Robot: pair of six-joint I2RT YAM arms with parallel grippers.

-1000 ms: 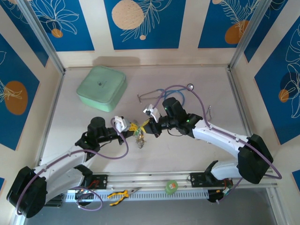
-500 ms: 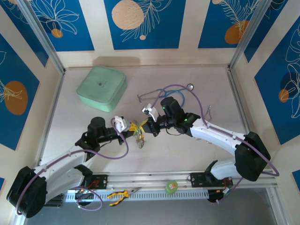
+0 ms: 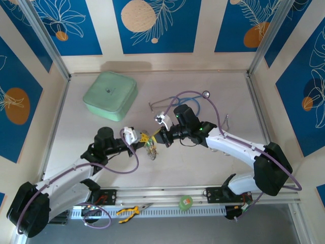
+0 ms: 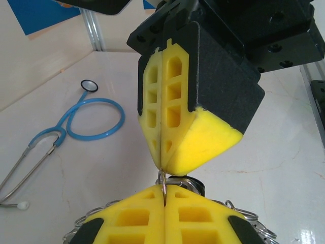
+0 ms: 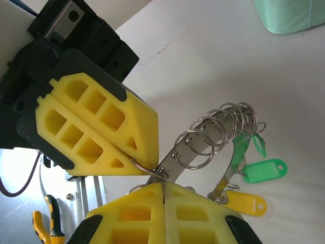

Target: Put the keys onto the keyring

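Left gripper [image 3: 143, 138], top view: reaches in from the left and meets the other arm tip to tip above the middle of the surface [image 3: 193, 170]; the finger gap is too small to judge from up here.
Top view, right gripper [image 3: 159, 135]: comes in from the right, tip against the left one.
Top view, keyring [image 3: 150, 146]: hangs just below the two meeting tips; the keys [image 3: 152, 154] form a small bunch too fine to tell apart.
Top view, surroundings: mint box [image 3: 109, 95] at far left; stethoscope [image 3: 206, 93] behind the right arm.
Left wrist view, left gripper [image 4: 163, 190]: yellow fingers [image 4: 203, 216] are pressed together on a thin wire loop of the keyring [image 4: 177, 181].
Left wrist view, right gripper [image 4: 161, 163]: points down from above, pinched onto the same wire.
Left wrist view, stethoscope [image 4: 89, 85]: lies on the surface at left, well apart.
Right wrist view, right gripper [image 5: 163, 189]: pressed together, pinching the wire loop.
Right wrist view, left gripper [image 5: 134, 159]: at upper left, clamped on the same loop.
Right wrist view, keyring [image 5: 213, 136]: a curved silver band strung with small split rings; a green tag [image 5: 264, 170] and a yellow tag [image 5: 247, 203] dangle from it.
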